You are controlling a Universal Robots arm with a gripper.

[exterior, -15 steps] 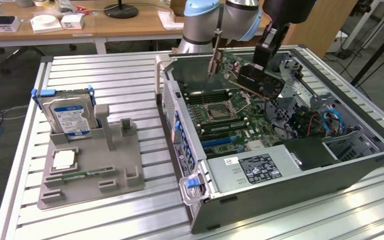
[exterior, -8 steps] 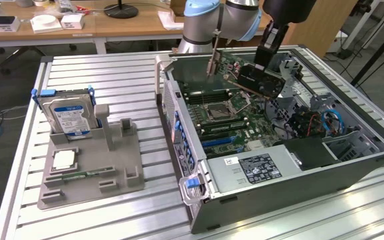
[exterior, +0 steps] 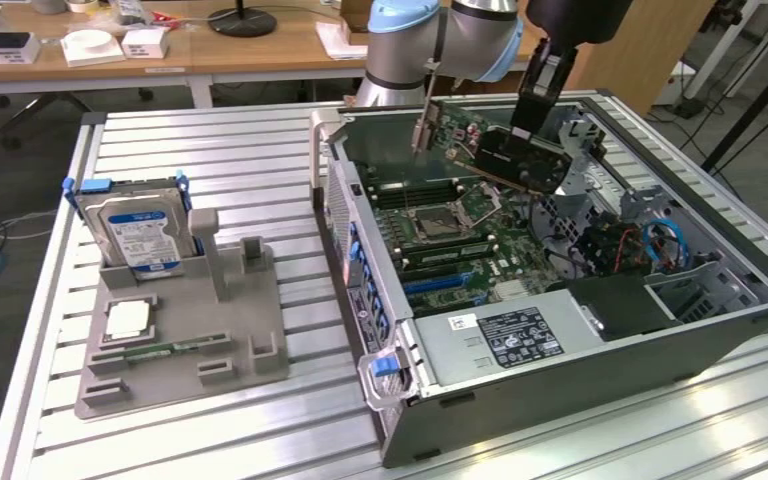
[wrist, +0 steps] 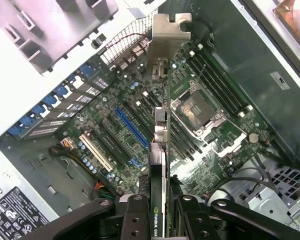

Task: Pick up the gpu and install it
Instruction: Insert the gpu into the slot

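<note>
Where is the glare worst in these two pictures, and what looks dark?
Exterior view: glare whitens the table slats at lower right, and the computer case's inside is dimmer. Wrist view: a metal panel is washed out; the claw holding the gpu sits dark.

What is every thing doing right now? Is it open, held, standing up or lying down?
gpu: held in the claw, tilted, above the motherboard, not plugged in yet.
claw: shut on the gpu.
computer case: lying on its side, open on top.
hard drive: standing upright in the gray holder.
memory stick: lying flat in the gray holder.
</note>
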